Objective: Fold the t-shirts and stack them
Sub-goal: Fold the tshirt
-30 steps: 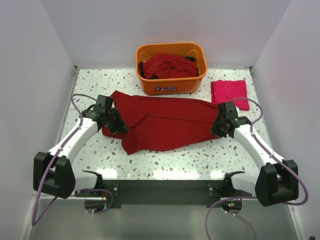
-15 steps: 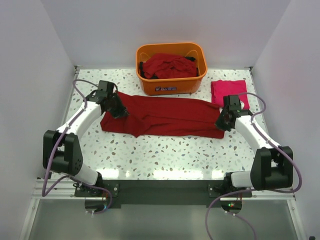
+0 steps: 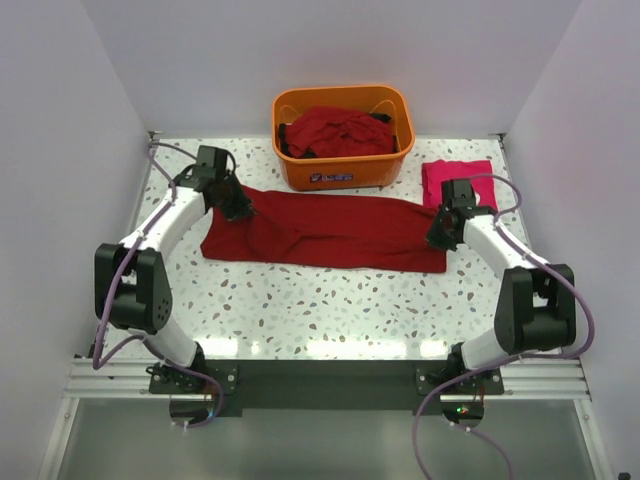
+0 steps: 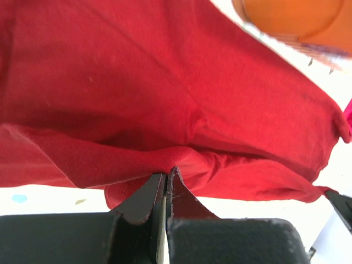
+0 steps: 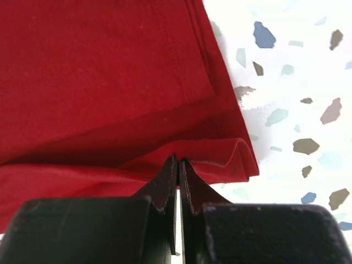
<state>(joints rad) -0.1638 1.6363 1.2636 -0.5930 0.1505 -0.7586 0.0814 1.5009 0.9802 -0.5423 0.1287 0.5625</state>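
A dark red t-shirt (image 3: 330, 230) lies stretched in a long band across the middle of the table, its near half doubled over toward the back. My left gripper (image 3: 240, 208) is shut on the shirt's upper left end, and cloth bunches at its tips (image 4: 168, 171) in the left wrist view. At the right end, my right gripper (image 3: 437, 237) is shut on the folded edge (image 5: 177, 159), with the shirt (image 5: 99, 82) spread beyond it. A brighter pinkish-red t-shirt (image 3: 458, 180) lies folded at the back right. More dark red t-shirts (image 3: 335, 130) are heaped in the tub.
The orange plastic tub (image 3: 340, 175) stands at the back centre, just behind the stretched shirt, and its corner (image 4: 291, 16) shows in the left wrist view. White walls close in the table on the left, right and back. The speckled tabletop (image 3: 330, 300) shows in front of the shirt.
Both grippers have moved away from the near edge toward the back, carrying the shirt's near edge over. The loose hanging cloth has become a flatter, narrower band.
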